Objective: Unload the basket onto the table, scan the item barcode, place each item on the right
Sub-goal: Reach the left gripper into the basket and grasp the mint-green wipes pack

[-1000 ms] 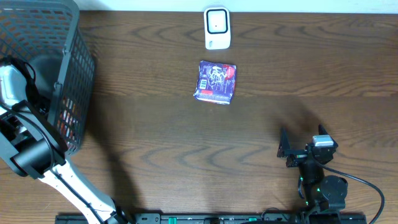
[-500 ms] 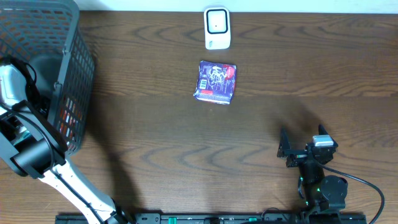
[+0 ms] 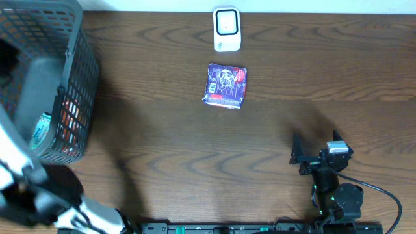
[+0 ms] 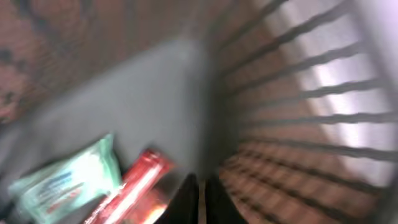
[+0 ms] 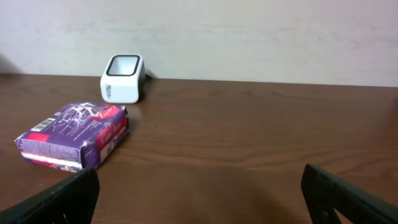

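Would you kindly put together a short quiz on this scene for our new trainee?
1. True or false: the purple packet lies on the table near the white scanner, outside the wire basket.
2. The right gripper has its jaws: A) open and empty, B) shut on the packet, C) shut on the scanner.
3. Fill in: the wrist view looking into the basket belongs to the ___ gripper, whose jaws are shut.

Key: 1 true; 2 A; 3 left.

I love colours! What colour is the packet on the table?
The packet is mostly purple with red and white bits, clearest from the right wrist camera.
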